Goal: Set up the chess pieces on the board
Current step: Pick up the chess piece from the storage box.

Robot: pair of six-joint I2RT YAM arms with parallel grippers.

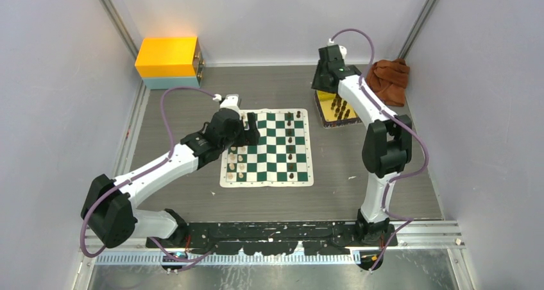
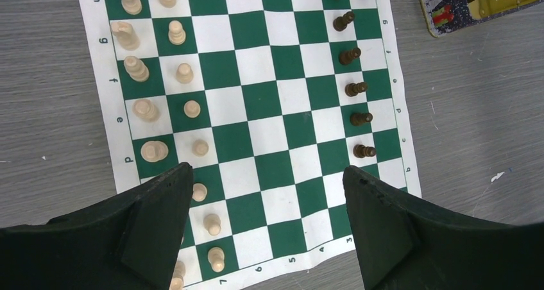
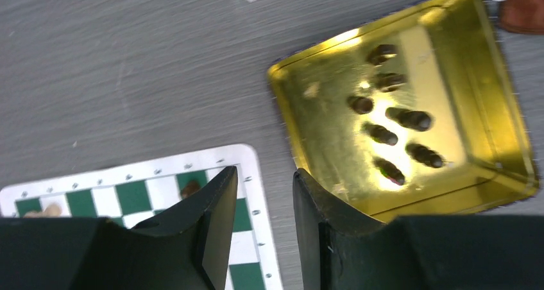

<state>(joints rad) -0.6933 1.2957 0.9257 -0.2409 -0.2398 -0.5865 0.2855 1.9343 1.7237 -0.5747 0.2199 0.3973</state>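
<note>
The board (image 1: 267,147) lies flat in the middle of the table. Cream pieces (image 1: 236,163) stand in two columns along its left side, and dark pieces (image 1: 292,142) stand in a column towards its right. My left gripper (image 1: 250,128) hovers over the board's far-left part, open and empty. In the left wrist view my left gripper (image 2: 266,174) is spread wide above the board (image 2: 276,120), between cream pieces (image 2: 146,109) and dark pieces (image 2: 356,88). My right gripper (image 1: 327,78) hangs above the gold tray (image 1: 324,104). The right gripper (image 3: 265,174) is open and empty. Several dark pieces (image 3: 382,134) lie in the tray (image 3: 503,91).
A yellow box on a teal base (image 1: 168,60) stands at the back left. A brown cloth (image 1: 389,78) lies at the back right, just beyond the tray. The board's corner (image 3: 147,194) is left of the right fingers. Grey walls close in both sides.
</note>
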